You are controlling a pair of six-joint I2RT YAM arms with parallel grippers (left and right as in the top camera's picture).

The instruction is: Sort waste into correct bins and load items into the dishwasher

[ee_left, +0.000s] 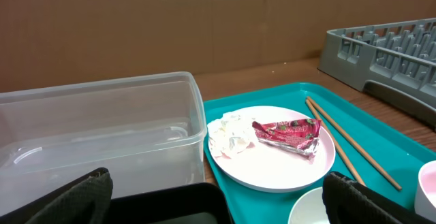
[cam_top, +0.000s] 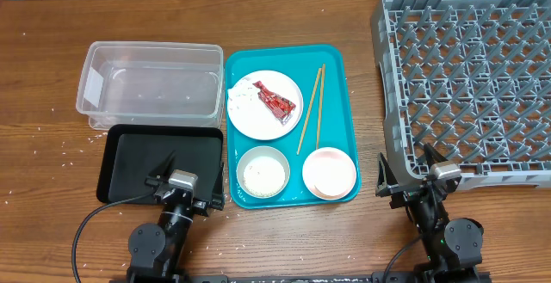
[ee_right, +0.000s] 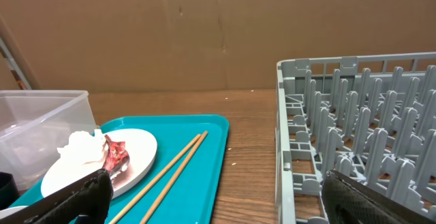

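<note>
The left gripper (cam_top: 188, 178) and right gripper (cam_top: 406, 180) were held spread and empty. Sorting was judged not yet begun: the crumpled red shiny wrapper (cam_top: 275, 102) was seen on the round white plate (cam_top: 247, 118). A reach toward it was called for.

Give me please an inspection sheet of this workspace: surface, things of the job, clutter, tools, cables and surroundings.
Surface: wooden table.
Job's things: clear tub and black tray look empty, at left. The teal tray carries a plate with a red wrapper and a tissue wad, chopsticks, a white bowl and a pink bowl. The grey rack is empty, at right.
Clutter: white specks, likely rice grains, lie on the table left of the bins.
Tools: left tool open at the black tray's near edge; right tool open by the rack's near corner. Both hold nothing.
Cables: left cable and right cable loop by the arm bases.
Surroundings: cardboard wall behind; nothing else seen.
</note>
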